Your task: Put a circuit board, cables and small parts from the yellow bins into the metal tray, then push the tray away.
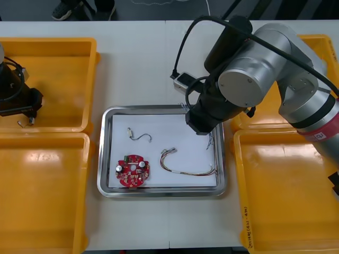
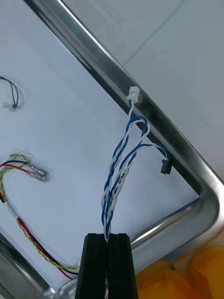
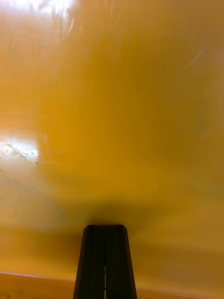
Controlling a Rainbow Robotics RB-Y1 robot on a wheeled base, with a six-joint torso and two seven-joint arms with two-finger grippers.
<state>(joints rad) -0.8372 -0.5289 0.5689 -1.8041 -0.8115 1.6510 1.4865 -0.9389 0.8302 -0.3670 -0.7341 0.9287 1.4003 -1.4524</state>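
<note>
My right gripper [image 2: 107, 236] is shut on the twisted blue and white cable [image 2: 122, 163]. The cable hangs over the white inside of the metal tray [image 2: 158, 124], near a corner, its white and black plugs close to the rim. In the front view the right gripper [image 1: 207, 132] hovers over the far right part of the tray [image 1: 105, 159]. A round red circuit board [image 1: 132, 170], a black cable [image 1: 139, 136] and a red and yellow cable [image 1: 185, 165] lie in the tray. My left gripper [image 1: 26, 117] sits shut and low over the floor of the far left yellow bin [image 1: 58, 69].
Yellow bins flank the tray: a near left one [image 1: 42, 196], a near right one [image 1: 286, 196] and a far right one [image 1: 324, 46] partly under my right arm. The red and yellow cable [image 2: 21, 170] lies a little way from the hanging cable.
</note>
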